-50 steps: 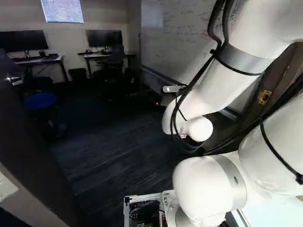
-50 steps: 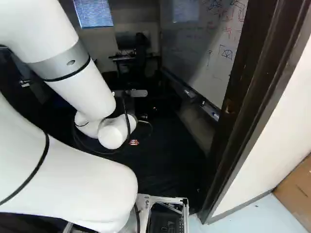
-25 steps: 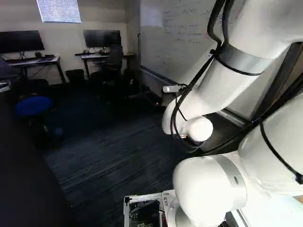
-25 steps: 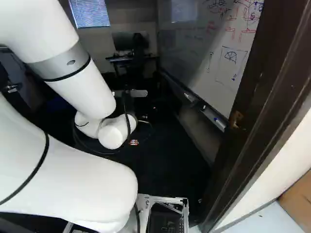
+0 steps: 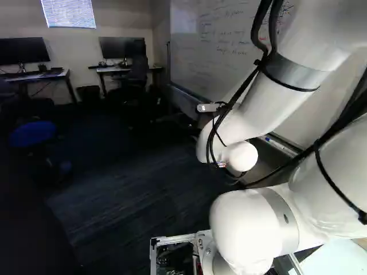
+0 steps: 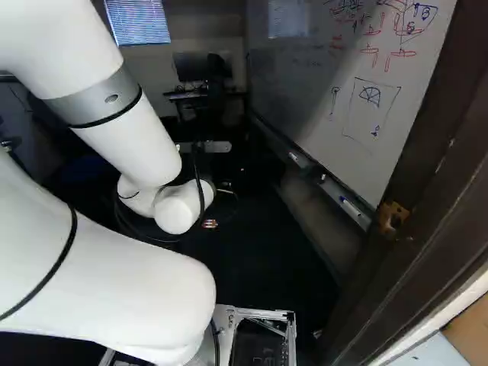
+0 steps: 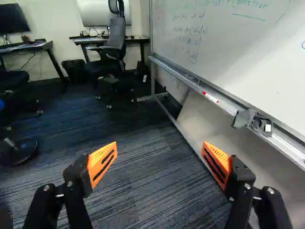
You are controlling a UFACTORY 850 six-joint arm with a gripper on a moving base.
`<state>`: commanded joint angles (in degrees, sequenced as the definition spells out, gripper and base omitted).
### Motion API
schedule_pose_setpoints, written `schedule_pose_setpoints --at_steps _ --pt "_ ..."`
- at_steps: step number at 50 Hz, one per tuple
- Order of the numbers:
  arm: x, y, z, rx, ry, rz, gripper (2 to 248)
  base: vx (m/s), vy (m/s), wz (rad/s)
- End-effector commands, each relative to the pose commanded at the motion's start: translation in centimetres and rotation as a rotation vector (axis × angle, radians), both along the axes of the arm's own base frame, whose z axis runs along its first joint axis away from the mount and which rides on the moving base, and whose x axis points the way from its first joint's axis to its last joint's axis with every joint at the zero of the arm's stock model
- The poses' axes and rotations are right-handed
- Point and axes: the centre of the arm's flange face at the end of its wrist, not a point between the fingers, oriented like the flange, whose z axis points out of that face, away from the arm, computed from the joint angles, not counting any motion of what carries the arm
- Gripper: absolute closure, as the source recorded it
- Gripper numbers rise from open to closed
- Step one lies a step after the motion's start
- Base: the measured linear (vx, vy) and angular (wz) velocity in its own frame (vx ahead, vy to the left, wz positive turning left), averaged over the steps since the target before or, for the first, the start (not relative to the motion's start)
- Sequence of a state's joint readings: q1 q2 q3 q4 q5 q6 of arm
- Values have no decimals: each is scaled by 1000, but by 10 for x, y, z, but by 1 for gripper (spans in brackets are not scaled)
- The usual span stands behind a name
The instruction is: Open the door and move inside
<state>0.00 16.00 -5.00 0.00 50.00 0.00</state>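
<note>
The dark door stands open along the left side; its panel fills the lower left of the left base view, and its metal handle shows at the left edge of the right base view. On the opposite side rises the brown door frame with a brass strike plate. My arm reaches ahead into the room, its wrist end hiding the gripper in the base views. Seen in the wrist view, the gripper is open, orange pads wide apart, with only carpet and the whiteboard's lower part beyond them.
A whiteboard with a marker tray runs along the right. Desks, monitors and an office chair stand at the far wall. A blue stool is at the left. Dark carpet covers the floor between.
The base has moved forward, turning slightly right; the door's handle has slid leftward out of the left base view, and the frame looms nearer. The arm holds its pose.
</note>
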Motion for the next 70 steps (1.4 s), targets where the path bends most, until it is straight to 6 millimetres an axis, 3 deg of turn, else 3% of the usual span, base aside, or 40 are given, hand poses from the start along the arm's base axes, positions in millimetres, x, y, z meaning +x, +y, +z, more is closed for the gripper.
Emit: schedule_pose_setpoints --at_steps 36,70 --pt "0 0 0 0 0 0 3 170 6 -5" --pt "0 0 0 0 0 0 3 158 30 153"
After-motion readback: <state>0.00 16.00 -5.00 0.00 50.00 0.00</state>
